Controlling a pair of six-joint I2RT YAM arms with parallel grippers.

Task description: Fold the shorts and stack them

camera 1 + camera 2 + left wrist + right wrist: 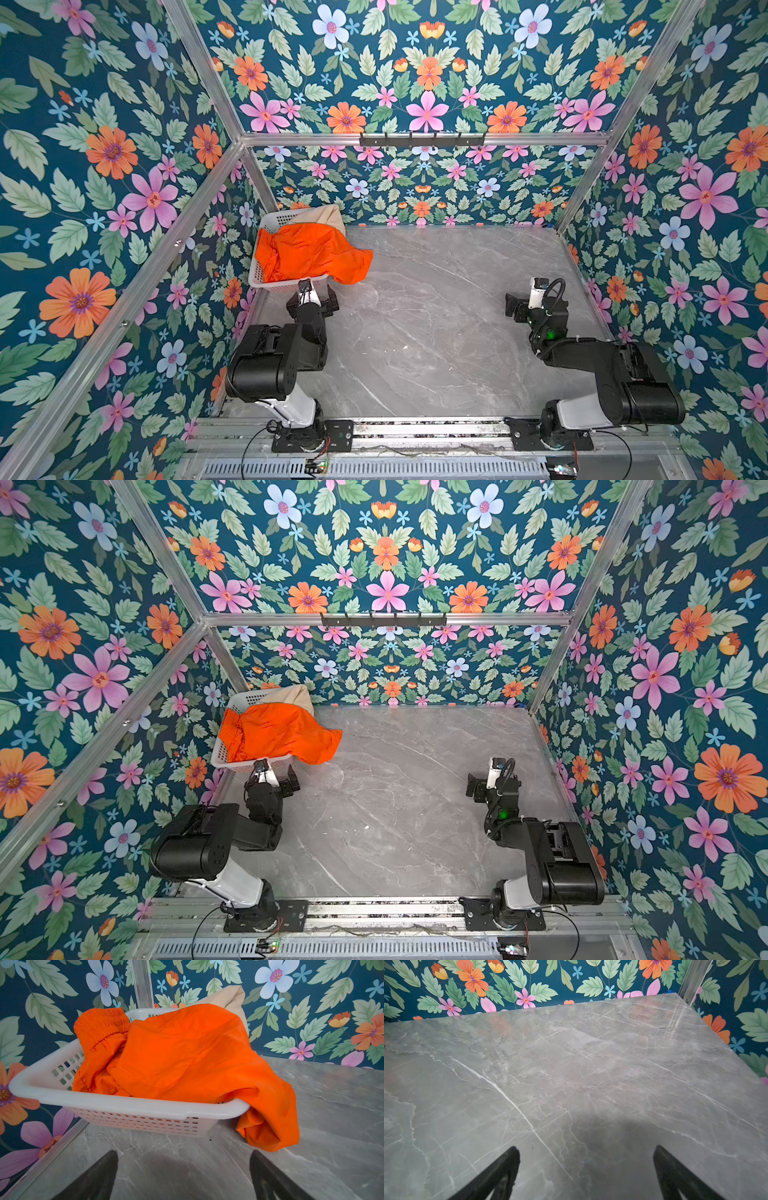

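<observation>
Shorts, two pairs: one orange pair point(311, 255) and one beige pair point(328, 216), heaped in a single white basket point(272, 222) at the far left corner of the table point(436, 332).

In both top views the orange pair point(278, 733) lies on top, one leg spilling over the basket point(239, 700) rim onto the marble; the beige pair point(295, 696) shows behind it. The left gripper point(312, 301) sits just before the basket and the right gripper point(538, 307) is well apart, both spread wide and holding nothing. The left wrist view shows two dark fingers point(99, 1174) parted, with the basket point(124, 1105) and the orange pair point(187, 1059) ahead of them. The right wrist view shows two parted fingers point(500, 1172) over the table point(571, 1064).
</observation>
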